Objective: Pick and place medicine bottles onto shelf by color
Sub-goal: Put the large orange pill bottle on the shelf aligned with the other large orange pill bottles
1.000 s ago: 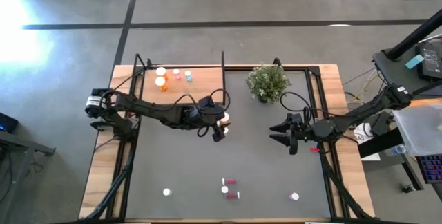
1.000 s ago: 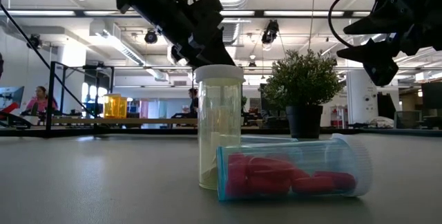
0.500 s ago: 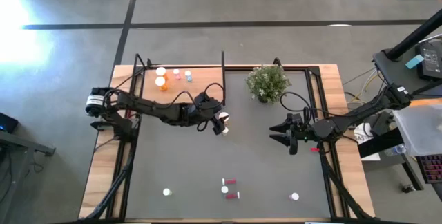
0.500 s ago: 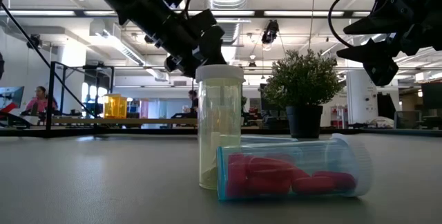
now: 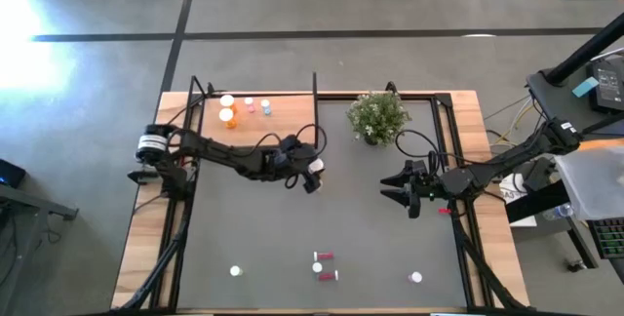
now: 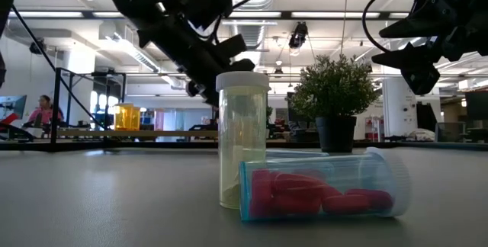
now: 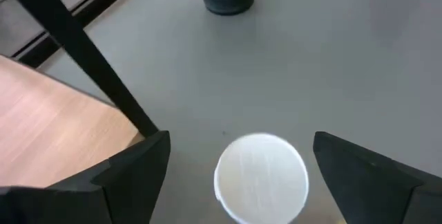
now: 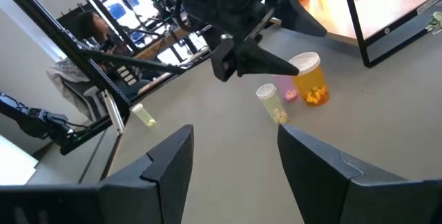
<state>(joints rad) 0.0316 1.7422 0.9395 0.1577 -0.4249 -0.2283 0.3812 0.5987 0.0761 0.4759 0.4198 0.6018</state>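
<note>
My left gripper (image 5: pixel 308 177) hovers open just off the shelf's near right corner, over an upright orange bottle with a white cap (image 8: pixel 312 84). In the left wrist view the cap (image 7: pixel 261 175) shows between my two spread fingers with a gap on each side. A small yellow bottle (image 8: pixel 271 103) and a pink one (image 8: pixel 286 89) stand beside it. The wooden shelf (image 5: pixel 283 111) at the far left carries orange bottles (image 5: pixel 227 112) and small ones (image 5: pixel 257 106). My right gripper (image 5: pixel 390 187) waits open at mid-right.
A potted plant (image 5: pixel 376 116) stands at the far middle. Loose bottles lie near the front edge: red ones (image 5: pixel 325 256), a white-capped one (image 5: pixel 234 271) and another (image 5: pixel 416 278). The shelf's dark upright edge (image 7: pixel 90 65) is close to my left gripper.
My left arm has shifted its posture and its gripper has come down a little over the white-capped orange bottle, staying in about the same spot on the table.
</note>
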